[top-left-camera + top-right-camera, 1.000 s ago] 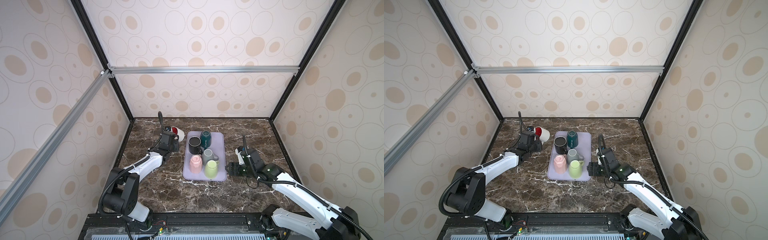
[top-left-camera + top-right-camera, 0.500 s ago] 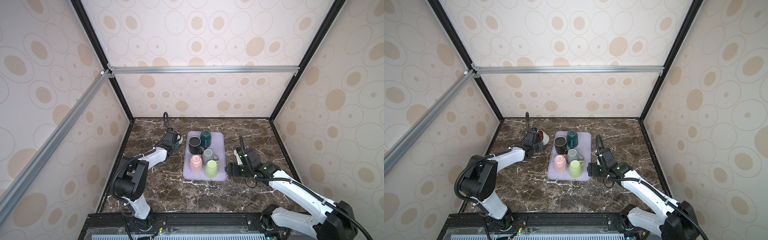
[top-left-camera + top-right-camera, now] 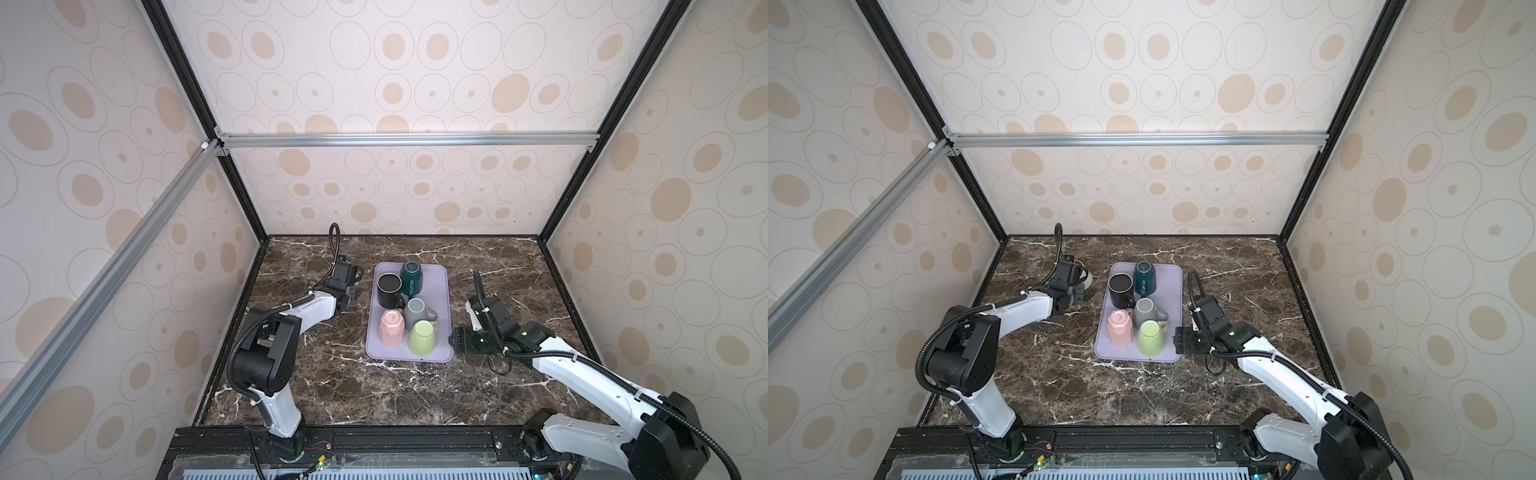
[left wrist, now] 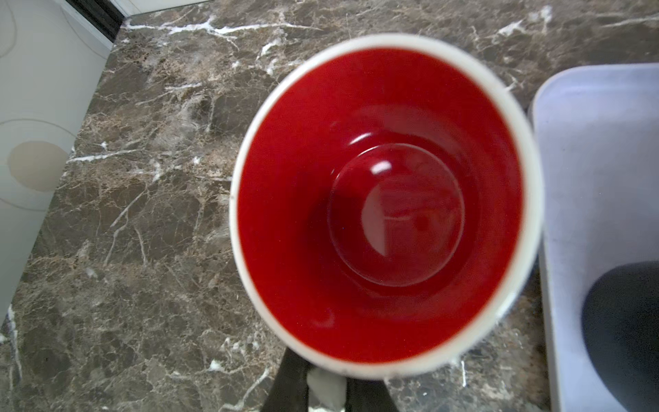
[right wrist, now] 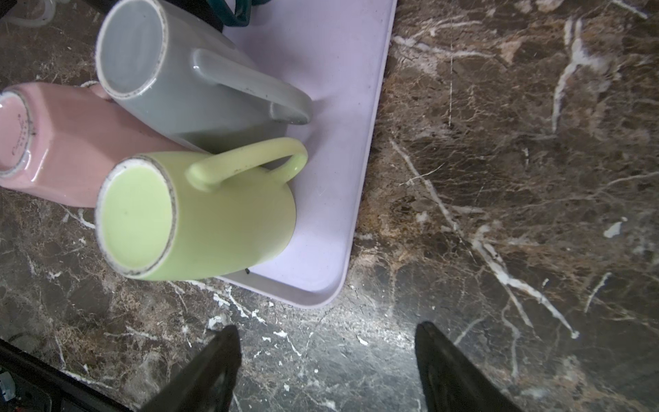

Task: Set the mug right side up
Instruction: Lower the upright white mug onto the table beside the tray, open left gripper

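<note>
Lowered since a second ago, the left hand (image 4: pixel 326 388) pinches the handle of the white mug (image 4: pixel 385 203), which sits mouth up at 10 o'clock from the tray (image 3: pixel 1171 291). The right hand (image 5: pixel 328 342), spread, hovers above the surface (image 5: pixel 499 178) at the tray's 4 o'clock.

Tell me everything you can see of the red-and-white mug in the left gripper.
The red-and-white mug looks like glazed ceramic: white outside and on the rim, glossy red inside, and empty. Its mouth opens toward the left wrist camera; whether it stands fully upright cannot be told. The left gripper is shut on its white handle. It is over the marble table, beside the lilac tray. Whether it rests on the marble is hidden.
</note>
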Available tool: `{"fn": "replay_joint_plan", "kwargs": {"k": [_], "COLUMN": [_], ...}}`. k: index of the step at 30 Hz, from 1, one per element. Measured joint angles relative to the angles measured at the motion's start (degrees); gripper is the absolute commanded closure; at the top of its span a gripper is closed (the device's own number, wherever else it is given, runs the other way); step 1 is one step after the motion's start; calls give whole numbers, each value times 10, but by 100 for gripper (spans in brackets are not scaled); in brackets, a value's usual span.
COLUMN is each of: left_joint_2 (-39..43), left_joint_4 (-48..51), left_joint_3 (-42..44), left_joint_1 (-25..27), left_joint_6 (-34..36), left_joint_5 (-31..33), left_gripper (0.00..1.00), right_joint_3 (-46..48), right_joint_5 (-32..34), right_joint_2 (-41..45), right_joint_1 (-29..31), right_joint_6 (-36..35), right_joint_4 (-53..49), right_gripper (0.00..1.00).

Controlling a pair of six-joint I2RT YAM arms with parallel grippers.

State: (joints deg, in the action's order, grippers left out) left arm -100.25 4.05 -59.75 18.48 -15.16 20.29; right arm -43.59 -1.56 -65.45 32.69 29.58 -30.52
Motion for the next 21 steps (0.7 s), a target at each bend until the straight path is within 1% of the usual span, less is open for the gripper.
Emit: {"fn": "replay_joint_plan", "kwargs": {"k": [8,9,10,12,13,17,20,21], "left_joint_2": [-18,-19,-19,-19,-19,-19,-19,-19], "left_joint_4": [8,10,12,12,8,-3,-6,-5], "left_joint_3": [-5,-5,-5,-5,-6,-14,-15,-15], "left_joint_1": [0,0,0,0,0,-1,-1,-1], "left_joint_6": [1,0,0,0,0,-3,-5,-6], "left_joint_5": [6,6,7,12,18,29,28,28], "left_gripper": [100,92,75,49,40,27,19,13], "right_joint_3": [-1,-2,-2,-3,-4,-7,-8,-9], "right_joint_5": [-2,-2,-2,-4,-6,-13,-14,-13], "right_joint_2": [-16,-16,-17,-19,-19,-20,-20,-19], "right_joint_1": [0,0,0,0,0,0,0,0], "right_joint_6": [-1,-1,-1,-2,-2,-3,-3,-3], "right_joint_4": [-1,-1,-1,-2,-2,-3,-4,-5], "right_gripper": [20,21,21,21,21,20,21,21]}}
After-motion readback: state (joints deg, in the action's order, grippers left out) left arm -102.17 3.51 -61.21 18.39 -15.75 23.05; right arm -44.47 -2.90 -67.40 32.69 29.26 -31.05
